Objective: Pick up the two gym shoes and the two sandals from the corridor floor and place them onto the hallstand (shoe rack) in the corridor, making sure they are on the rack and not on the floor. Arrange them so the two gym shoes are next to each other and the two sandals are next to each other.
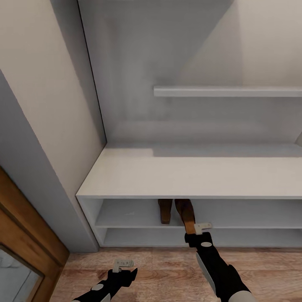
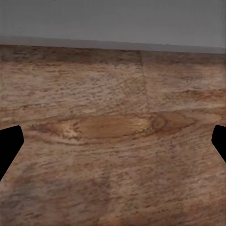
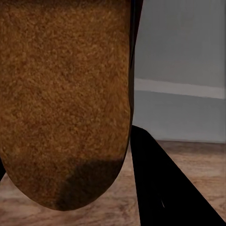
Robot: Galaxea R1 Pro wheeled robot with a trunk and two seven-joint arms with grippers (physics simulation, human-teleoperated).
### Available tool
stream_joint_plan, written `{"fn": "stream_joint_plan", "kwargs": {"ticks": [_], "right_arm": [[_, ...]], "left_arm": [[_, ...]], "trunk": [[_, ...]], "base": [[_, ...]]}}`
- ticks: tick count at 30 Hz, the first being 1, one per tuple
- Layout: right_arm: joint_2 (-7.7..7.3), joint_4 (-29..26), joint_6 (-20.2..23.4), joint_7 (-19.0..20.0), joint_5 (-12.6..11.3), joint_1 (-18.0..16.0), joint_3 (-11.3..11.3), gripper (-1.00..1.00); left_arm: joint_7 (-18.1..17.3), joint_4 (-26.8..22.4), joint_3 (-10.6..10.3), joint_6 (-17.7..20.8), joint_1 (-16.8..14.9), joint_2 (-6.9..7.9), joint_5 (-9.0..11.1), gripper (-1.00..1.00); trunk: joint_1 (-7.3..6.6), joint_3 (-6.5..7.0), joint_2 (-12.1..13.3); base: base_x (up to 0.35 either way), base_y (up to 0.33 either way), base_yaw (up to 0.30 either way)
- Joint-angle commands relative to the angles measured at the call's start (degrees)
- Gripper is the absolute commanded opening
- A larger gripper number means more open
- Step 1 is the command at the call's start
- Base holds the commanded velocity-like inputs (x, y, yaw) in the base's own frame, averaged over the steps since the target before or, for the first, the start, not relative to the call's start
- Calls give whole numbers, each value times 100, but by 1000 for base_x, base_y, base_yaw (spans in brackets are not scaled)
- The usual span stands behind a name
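Sandals sit on the upper open shelf of the hallstand [image 1: 138,178]: one sandal [image 1: 165,211] lies fully under the bench top, the second sandal [image 1: 187,216] just beside it on the right, heel end sticking out past the shelf edge. Right gripper [image 1: 197,232] is at that heel, jaws clamped on the second sandal; in the right wrist view its tan footbed [image 3: 66,101] is right against the camera, with a black finger [image 3: 162,188] pressed along its edge. Left gripper [image 1: 124,268] hangs low over the corridor floor [image 1: 167,272] in front of the rack, well apart from the sandals, jaws spread wide and holding nothing; the left wrist view has both black fingertips [image 2: 10,143] at the picture's sides with wood grain between. Wall shelf [image 1: 226,91] is mounted above the bench top. Wood-framed door [image 1: 21,235] is on the left.
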Motion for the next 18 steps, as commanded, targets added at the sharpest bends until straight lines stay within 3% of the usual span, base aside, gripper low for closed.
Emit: {"fn": "stream_joint_plan", "kwargs": {"ticks": [1, 18], "right_arm": [[0, -2, -6, 5, -21, 2, 0, -100], [-5, 18, -5, 5, -20, 3, -8, -100]], "left_arm": [[0, 0, 0, 0, 0, 0, 0, 100], [0, 0, 2, 0, 0, 0, 0, 100]], "trunk": [[0, 0, 0], [0, 0, 0]], "base": [[0, 0, 0], [50, 0, 0]]}}
